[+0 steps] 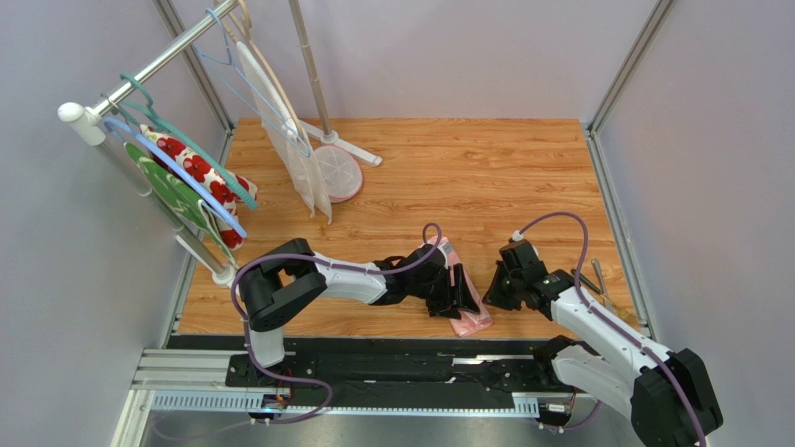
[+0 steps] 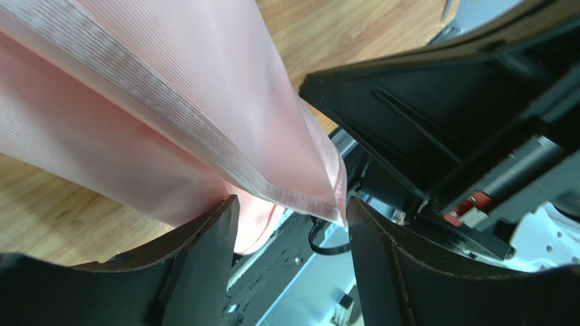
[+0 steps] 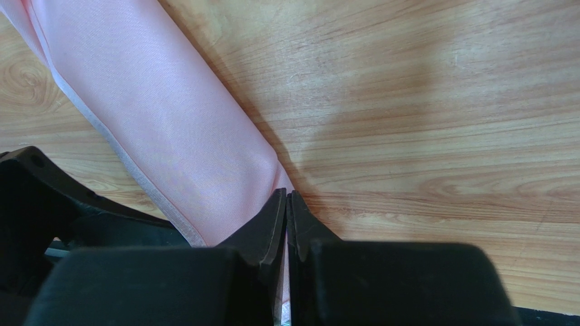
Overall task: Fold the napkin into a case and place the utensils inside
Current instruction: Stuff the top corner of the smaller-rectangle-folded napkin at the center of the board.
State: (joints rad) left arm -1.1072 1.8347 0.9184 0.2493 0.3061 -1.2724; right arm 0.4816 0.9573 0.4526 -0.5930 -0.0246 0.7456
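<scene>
At far left a metal rail carries hangers with a green cloth and a white cloth with red flowers. Beside them hangs a pale mesh bag, in front of a stand with a straight, bar-shaped foot. All of these are well apart from the arms. On the wooden table, the left gripper lies over the middle of the napkin and hides most of it from above. Its fingers are spread wide, with the cloth's layered edge loose between them. The napkin is folded into a narrow pink strip. Just beside it, the right gripper is pressed closed at the strip's edge, with a pale sliver of cloth between its tips. The utensils lie near the table's right edge, partly behind the right arm.
</scene>
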